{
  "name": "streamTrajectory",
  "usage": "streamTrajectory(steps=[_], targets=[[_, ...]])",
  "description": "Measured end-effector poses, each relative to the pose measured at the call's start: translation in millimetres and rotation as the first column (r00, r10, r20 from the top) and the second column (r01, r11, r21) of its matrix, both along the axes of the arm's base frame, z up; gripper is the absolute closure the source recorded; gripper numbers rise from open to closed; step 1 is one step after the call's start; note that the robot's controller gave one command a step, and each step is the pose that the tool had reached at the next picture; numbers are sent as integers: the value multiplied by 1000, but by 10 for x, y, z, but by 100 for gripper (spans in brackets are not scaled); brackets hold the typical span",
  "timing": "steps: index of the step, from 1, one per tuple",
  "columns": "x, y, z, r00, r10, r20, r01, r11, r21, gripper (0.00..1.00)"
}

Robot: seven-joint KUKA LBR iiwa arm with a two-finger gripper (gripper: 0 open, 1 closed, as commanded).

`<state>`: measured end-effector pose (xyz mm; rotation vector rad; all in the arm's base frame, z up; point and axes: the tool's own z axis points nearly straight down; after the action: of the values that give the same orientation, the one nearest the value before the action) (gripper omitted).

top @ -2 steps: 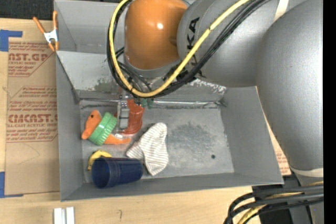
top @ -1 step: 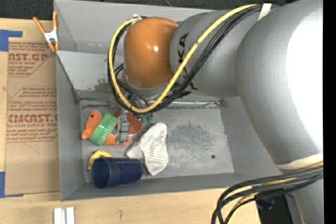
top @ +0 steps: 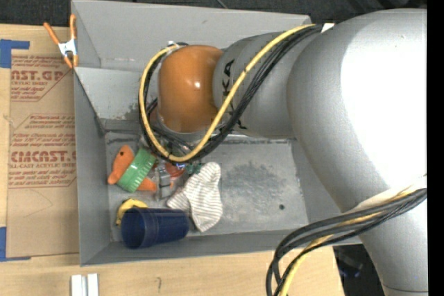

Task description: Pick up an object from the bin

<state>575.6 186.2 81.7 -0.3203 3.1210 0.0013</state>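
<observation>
Nearest, a dark blue plastic cup (top: 154, 227) is seen on its side, a crumpled grey-striped white cloth (top: 202, 196) just beside it and a green-and-orange plastic toy (top: 134, 171) behind. The jaws are placed between cloth and toy, and their opening cannot be told. Both things could be snagged together, being so crowded.

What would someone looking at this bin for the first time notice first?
The big silver arm reaching in from the right stands out most, with its orange cover hanging over the middle of the bin. Below it, in the lower left, a dark blue cup lies on its side next to a striped cloth. A green and orange toy lies just above them.
</observation>
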Motion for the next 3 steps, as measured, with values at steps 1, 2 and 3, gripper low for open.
streamTrajectory(steps=[1,2,3], targets=[[11,-6,-117,1000,10,0,-10,1000,0,0],[-34,52,-77,1000,-3,0,3,1000,3,0],[-270,45,-124,924,-383,-5,383,924,-1,100]])
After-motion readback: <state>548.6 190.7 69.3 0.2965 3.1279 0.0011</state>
